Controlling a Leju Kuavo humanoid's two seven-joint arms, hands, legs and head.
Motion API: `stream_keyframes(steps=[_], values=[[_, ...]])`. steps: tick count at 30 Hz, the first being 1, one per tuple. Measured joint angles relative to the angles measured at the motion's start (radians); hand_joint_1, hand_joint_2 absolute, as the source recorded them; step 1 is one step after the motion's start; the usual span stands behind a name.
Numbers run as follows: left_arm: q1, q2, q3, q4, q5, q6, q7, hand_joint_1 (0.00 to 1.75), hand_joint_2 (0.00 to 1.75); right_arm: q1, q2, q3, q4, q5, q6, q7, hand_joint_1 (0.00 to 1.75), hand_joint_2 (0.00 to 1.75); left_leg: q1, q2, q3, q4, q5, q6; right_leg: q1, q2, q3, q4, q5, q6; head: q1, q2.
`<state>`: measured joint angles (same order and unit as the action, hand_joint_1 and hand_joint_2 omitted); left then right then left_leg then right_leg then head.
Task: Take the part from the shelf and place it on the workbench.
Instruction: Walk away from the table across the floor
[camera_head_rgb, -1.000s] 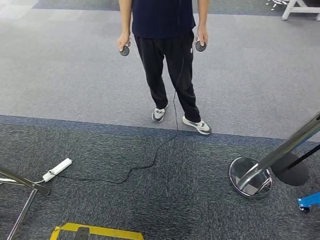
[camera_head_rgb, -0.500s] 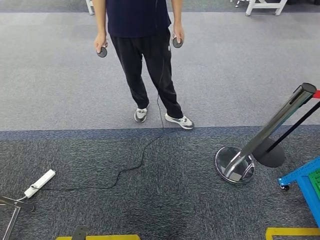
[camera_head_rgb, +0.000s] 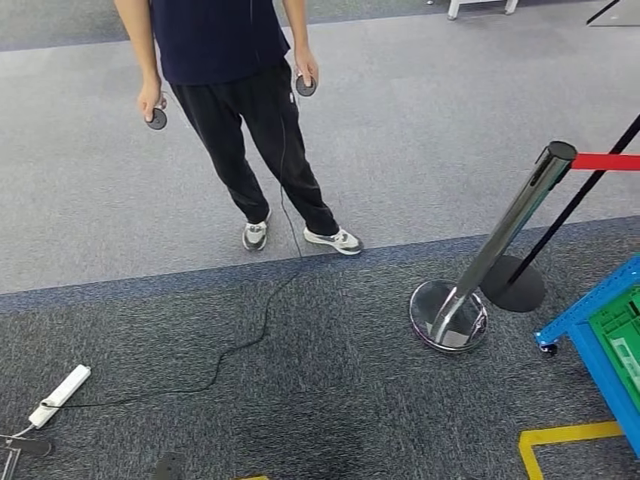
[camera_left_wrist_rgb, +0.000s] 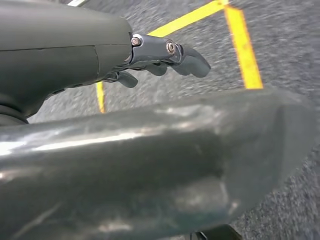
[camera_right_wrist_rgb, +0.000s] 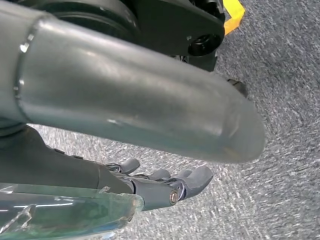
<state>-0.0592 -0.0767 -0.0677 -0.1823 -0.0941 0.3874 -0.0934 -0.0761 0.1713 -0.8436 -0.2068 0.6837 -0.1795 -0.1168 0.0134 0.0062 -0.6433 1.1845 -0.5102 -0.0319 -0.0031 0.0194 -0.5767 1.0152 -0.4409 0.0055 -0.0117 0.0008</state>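
Note:
A blue shelf frame (camera_head_rgb: 585, 340) enters the head view at the lower right edge, and a green bin (camera_head_rgb: 623, 335) sits in it. What the bin holds cannot be made out. My left hand (camera_left_wrist_rgb: 166, 55) hangs over grey carpet with its fingers stretched out and apart, and it holds nothing. My right hand (camera_right_wrist_rgb: 166, 185) hangs the same way above the carpet, fingers straight and nothing in them.
A person (camera_head_rgb: 234, 100) stands ahead on the left with a round controller in each hand. A chrome stanchion (camera_head_rgb: 513, 225) with a red belt (camera_head_rgb: 607, 161) stands before the shelf. A black cable (camera_head_rgb: 249, 340) and a white power strip (camera_head_rgb: 60, 395) lie on the carpet. Yellow floor tape (camera_head_rgb: 562, 435) marks the lower right.
The camera has turned to the right: the person, cable and stanchion slid leftward in the picture, and the blue shelf with its green bin came further in at the right edge.

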Motion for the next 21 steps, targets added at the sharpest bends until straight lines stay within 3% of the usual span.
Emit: stream_keyframes(steps=[2,4,5,8,9,11,16,21], values=[[-0.009,0.002,-0.006,0.000,-0.009,-0.005,0.000,0.00,0.00,-0.001,0.000,0.000,0.000,-0.002,0.000,0.000,0.00,0.00,0.005,-0.007,0.056,-0.119,0.050,-0.001,0.000,0.008,-0.001,0.004,-0.002,0.010,-0.001,0.000],[-0.014,0.002,-0.009,0.000,-0.011,-0.008,0.001,0.00,0.00,-0.003,-0.001,0.000,0.000,-0.001,-0.001,0.000,0.00,0.00,0.005,-0.015,0.079,-0.173,0.059,0.006,0.003,0.012,-0.006,0.007,-0.003,0.021,-0.001,0.000],[-0.016,0.001,-0.011,0.000,-0.011,-0.009,0.001,0.00,0.00,-0.003,-0.001,0.000,0.000,-0.001,-0.001,0.000,0.00,0.00,0.004,-0.017,0.079,-0.178,0.060,0.010,0.004,0.013,-0.010,0.007,-0.005,0.018,-0.001,0.000],[-0.017,0.003,-0.016,0.000,-0.015,-0.012,0.000,0.00,0.00,-0.003,-0.001,0.000,0.000,-0.001,-0.002,0.000,0.00,0.00,0.002,-0.017,0.079,-0.180,0.062,0.016,0.004,0.012,-0.012,0.000,-0.007,-0.012,0.001,0.000],[-0.017,0.004,-0.016,0.000,-0.017,-0.013,0.000,0.00,0.00,-0.004,-0.001,0.000,0.000,-0.001,-0.002,-0.001,0.00,0.00,0.000,-0.017,0.079,-0.180,0.062,0.020,0.004,0.011,-0.011,-0.002,-0.006,-0.016,0.001,0.000],[-0.017,0.004,-0.019,0.000,-0.021,-0.013,-0.001,0.00,0.00,-0.004,-0.001,0.000,0.000,-0.001,-0.002,-0.001,0.00,0.00,-0.003,-0.017,0.079,-0.180,0.062,0.026,0.002,0.011,-0.009,-0.006,-0.002,-0.009,0.001,0.000],[-0.018,0.005,-0.023,0.000,-0.026,-0.012,-0.003,0.00,0.00,-0.003,-0.001,0.000,0.000,-0.002,-0.002,-0.002,0.00,0.00,-0.005,-0.017,0.078,-0.179,0.062,0.031,-0.002,0.011,0.001,-0.015,0.009,0.031,0.000,0.000],[-0.018,0.005,-0.023,0.000,-0.033,-0.009,-0.003,0.00,0.00,-0.003,-0.001,0.000,0.000,-0.003,-0.002,-0.003,0.00,0.00,-0.005,-0.017,0.078,-0.179,0.063,0.033,-0.002,0.011,0.003,-0.015,0.009,0.039,0.000,0.000]])
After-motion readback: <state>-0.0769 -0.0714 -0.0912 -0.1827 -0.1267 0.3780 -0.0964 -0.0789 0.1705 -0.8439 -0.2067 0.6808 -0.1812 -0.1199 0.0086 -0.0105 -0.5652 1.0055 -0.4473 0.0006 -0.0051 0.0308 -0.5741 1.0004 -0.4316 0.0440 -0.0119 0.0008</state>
